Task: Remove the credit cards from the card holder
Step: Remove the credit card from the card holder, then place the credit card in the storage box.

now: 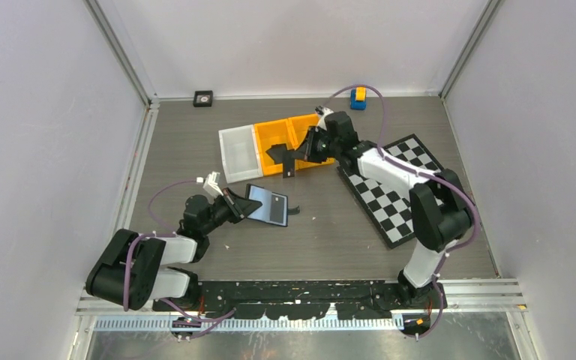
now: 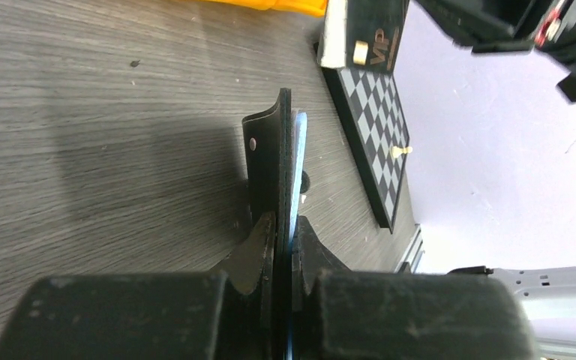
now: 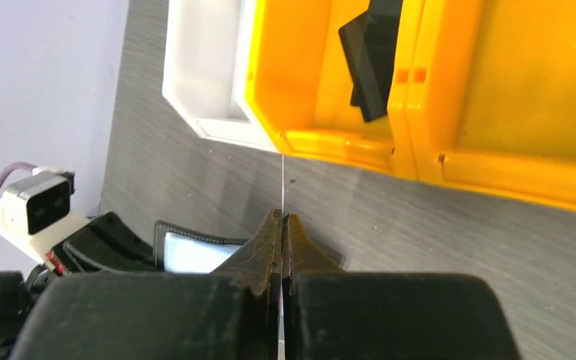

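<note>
Noted card holder [image 1: 268, 204] tilted, over left-centre of table [image 1: 330, 225], clamped between left gripper [image 1: 234, 204] jaws. Noted one credit card [image 1: 290, 161] pinched edge-on in shut right gripper [image 1: 302, 152], at near rim of orange bin [image 1: 264, 139]; other cards [image 1: 276, 152] lying inside. Judged light, thin, stiff, slick: best pinched on flat faces near an edge.

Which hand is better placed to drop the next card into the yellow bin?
Right. The right hand pinches a thin card edge-on beside the yellow bin, where black cards lie. The left hand is clamped on the card holder, farther from the bin.
</note>
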Controlling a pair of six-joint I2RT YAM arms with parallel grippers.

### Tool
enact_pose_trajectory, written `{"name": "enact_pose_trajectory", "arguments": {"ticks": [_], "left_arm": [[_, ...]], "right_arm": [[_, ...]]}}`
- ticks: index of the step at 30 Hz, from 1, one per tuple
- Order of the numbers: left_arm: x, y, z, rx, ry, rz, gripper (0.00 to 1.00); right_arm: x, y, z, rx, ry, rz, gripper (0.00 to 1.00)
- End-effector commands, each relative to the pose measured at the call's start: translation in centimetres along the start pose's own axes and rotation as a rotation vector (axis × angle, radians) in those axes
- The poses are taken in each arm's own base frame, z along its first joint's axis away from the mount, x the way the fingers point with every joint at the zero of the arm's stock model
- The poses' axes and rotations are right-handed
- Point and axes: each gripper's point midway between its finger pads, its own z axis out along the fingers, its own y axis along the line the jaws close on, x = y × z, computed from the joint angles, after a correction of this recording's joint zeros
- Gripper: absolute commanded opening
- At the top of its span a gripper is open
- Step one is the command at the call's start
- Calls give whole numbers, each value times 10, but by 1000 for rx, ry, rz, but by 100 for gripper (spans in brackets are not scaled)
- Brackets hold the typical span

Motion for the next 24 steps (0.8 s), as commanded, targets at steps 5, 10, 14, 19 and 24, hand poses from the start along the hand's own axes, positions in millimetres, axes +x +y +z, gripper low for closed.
{"name": "enact_pose_trajectory", "arguments": {"ticks": [5, 10, 14, 19, 24], "left_arm": [[-5, 1, 2, 2, -2, 89, 0], [-4, 2, 1, 3, -1, 112, 0], [-2, 4, 0, 0, 0, 128, 0], [1, 5, -2, 9, 4, 145, 0], [4, 2, -4, 33, 9, 148, 0]], "right_arm": [[-33, 4, 39, 37, 38, -107, 0], [-47, 2, 63, 49, 62, -143, 1], [-45, -2, 85, 30, 99, -153, 0], [-48, -7, 106, 25, 126, -178, 1], [-52, -9, 124, 13, 128, -179, 0]]}}
